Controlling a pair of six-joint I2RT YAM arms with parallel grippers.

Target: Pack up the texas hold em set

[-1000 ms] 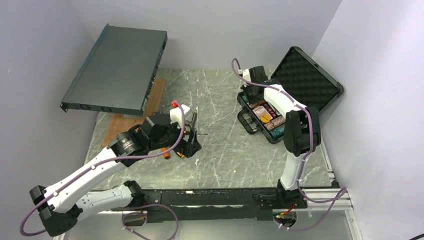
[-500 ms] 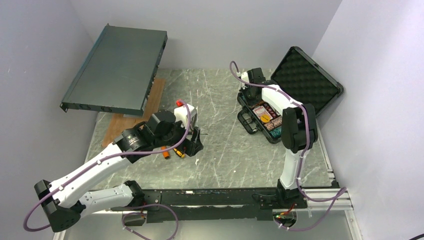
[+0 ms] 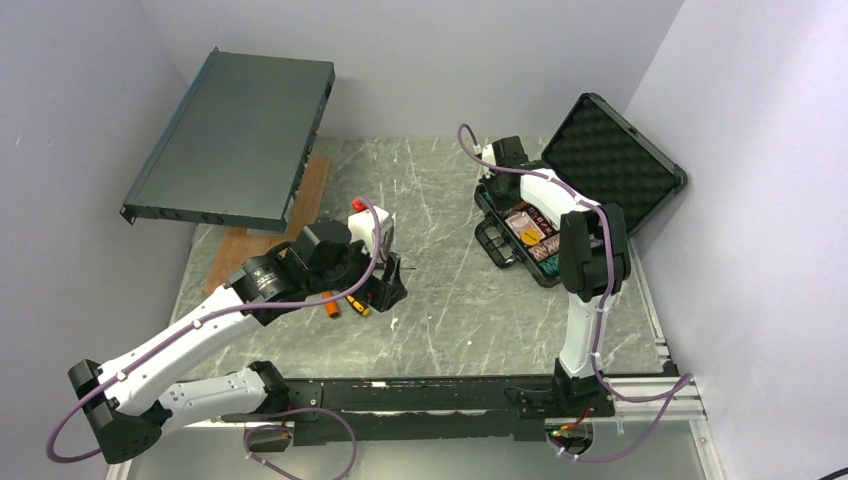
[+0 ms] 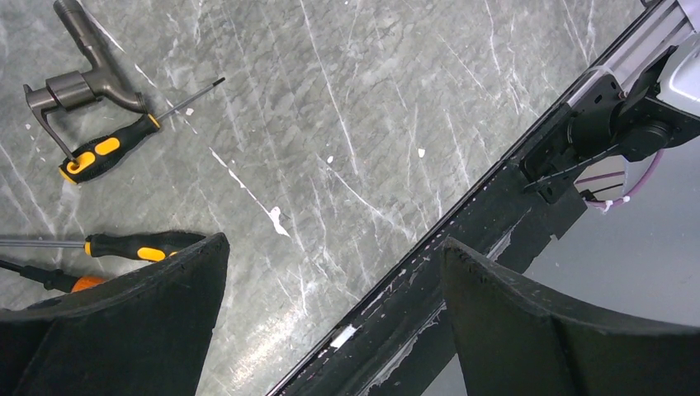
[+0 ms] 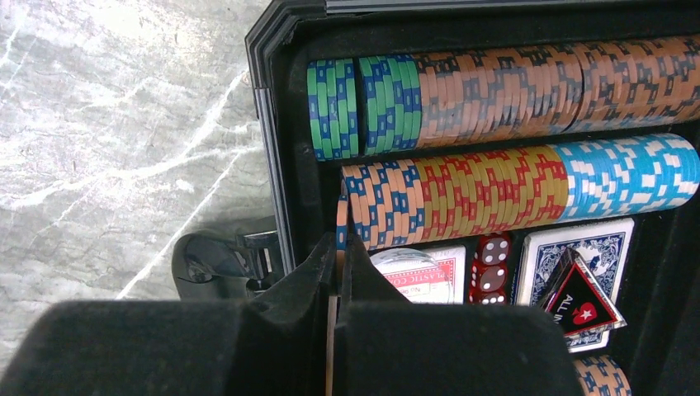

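Observation:
The black case (image 3: 612, 160) lies open at the right, foam lid up against the wall. Its tray (image 5: 279, 124) holds rows of striped poker chips (image 5: 495, 78), a red deck (image 5: 429, 276), a blue deck (image 5: 578, 247), red dice (image 5: 493, 260) and a dealer button (image 5: 575, 299). My right gripper (image 5: 339, 247) is shut on one orange-and-blue chip (image 5: 342, 216), held on edge at the left end of the second chip row; in the top view it (image 3: 497, 183) is over the tray's far-left corner. My left gripper (image 4: 334, 256) is open and empty, high over the table by the screwdrivers (image 3: 385, 290).
Orange-handled screwdrivers (image 4: 115, 147) (image 4: 140, 246) and a grey metal handle piece (image 4: 78, 82) lie near my left gripper. A large dark-grey rack unit (image 3: 235, 140) leans at the back left over a wooden board (image 3: 262, 238). The case's handle (image 5: 219, 264) sticks out toward the table.
My left arm has shifted slightly right and its wrist has turned. My right gripper has edged a little toward the tray's far-left corner, still shut on the chip.

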